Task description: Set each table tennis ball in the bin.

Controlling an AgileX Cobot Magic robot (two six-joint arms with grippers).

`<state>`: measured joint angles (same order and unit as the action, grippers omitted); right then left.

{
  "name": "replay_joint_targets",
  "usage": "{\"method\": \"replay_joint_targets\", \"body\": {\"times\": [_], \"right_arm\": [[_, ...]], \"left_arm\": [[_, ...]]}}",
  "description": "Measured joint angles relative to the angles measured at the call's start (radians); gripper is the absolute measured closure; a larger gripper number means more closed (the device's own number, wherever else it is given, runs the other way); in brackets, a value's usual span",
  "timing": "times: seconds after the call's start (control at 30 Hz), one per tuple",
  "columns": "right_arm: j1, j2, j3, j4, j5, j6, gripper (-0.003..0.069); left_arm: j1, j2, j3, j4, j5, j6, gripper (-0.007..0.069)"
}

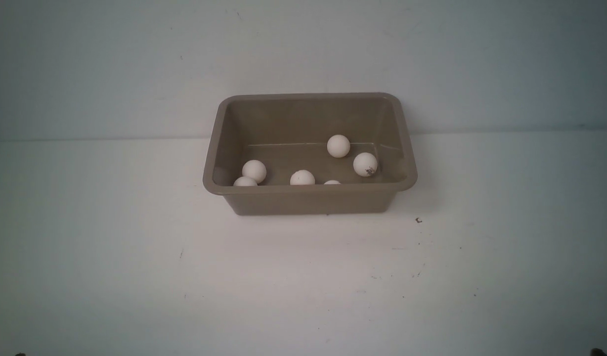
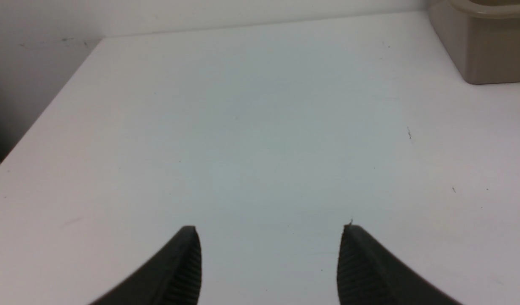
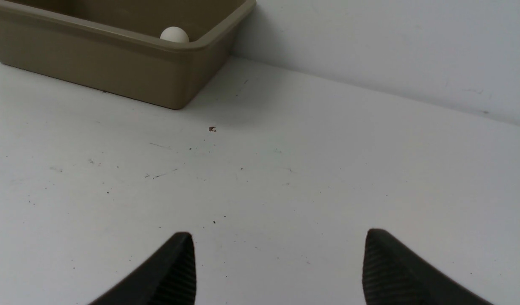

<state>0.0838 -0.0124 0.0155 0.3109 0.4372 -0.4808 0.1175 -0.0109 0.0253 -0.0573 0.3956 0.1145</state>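
taupe plastic, the bin sits at the table's twelve o'clock, all six table tennis balls inside; its near rim cuts off three of them, one to a sliver. left gripper and right gripper each show only fingertips, spread apart over bare table, empty.

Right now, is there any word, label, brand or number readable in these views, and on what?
None can be read.
Ball in the bin: a small dark printed mark, too small and blurred to read.
The other balls, the bin and the table: no text shows.
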Motion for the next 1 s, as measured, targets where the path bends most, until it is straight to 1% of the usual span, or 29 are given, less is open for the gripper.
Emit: {"method": "replay_joint_targets", "body": {"times": [0.83,0.97,1.0], "right_arm": [[0.000,0.000,0.000,-0.001,0.000,0.000,0.0177],[0.000,0.000,0.000,0.000,-0.001,0.037,0.0177],[0.000,0.000,0.000,0.000,-0.003,0.072,0.0177]], "left_arm": [[0.000,0.000,0.000,-0.011,0.000,0.000,0.0230],[0.000,0.000,0.000,-0.011,0.000,0.000,0.0230],[0.000,0.000,0.000,-0.011,0.000,0.000,0.0230]]}}
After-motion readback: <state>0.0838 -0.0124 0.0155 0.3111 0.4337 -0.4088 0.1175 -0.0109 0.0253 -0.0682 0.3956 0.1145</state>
